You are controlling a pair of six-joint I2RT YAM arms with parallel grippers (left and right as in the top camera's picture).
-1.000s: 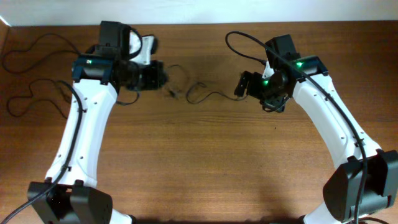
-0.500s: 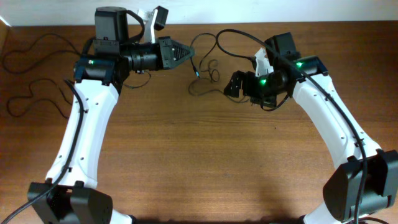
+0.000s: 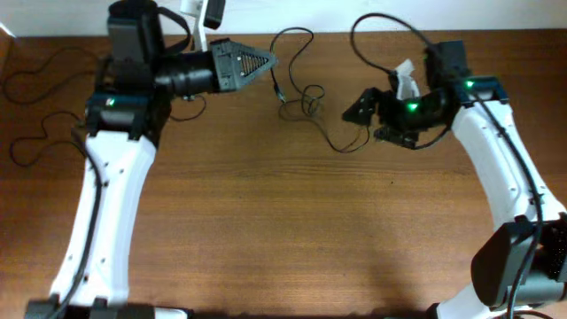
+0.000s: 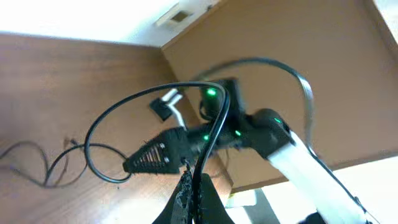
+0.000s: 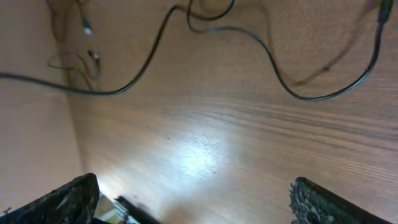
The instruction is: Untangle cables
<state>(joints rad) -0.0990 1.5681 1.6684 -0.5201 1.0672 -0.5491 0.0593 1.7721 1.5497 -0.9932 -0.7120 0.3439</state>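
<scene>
The left gripper (image 3: 266, 62) sits near the far edge of the tabletop (image 3: 266, 230), pointing sideways toward the right arm (image 3: 496, 151), its jaws pinched tight on one of the cables (image 3: 310, 97). In the left wrist view the closed gripper (image 4: 189, 194) shows at the bottom edge, and the black cable (image 4: 155, 92) runs up out of it, sweeps round in a wide loop and drops back toward the wood. From overhead the same cable arcs away from the gripper tip and comes down into a small loose tangle between the two arms. One strand trails on from there in a curve and ends close beside the right gripper (image 3: 359, 108). The right gripper is spread wide and holds nothing. In the right wrist view its two fingers (image 5: 68, 199) stand at the bottom corners with only bare wood between them, and cables (image 5: 273, 62) curve across the tabletop ahead, clear of the fingers. A small plug end (image 5: 87, 28) lies near the upper left corner of that view. Two further thin dark strands (image 3: 40, 80) lie wavy on the left side of the tabletop, beyond the left arm (image 3: 106, 177) and well apart from the tangle
</scene>
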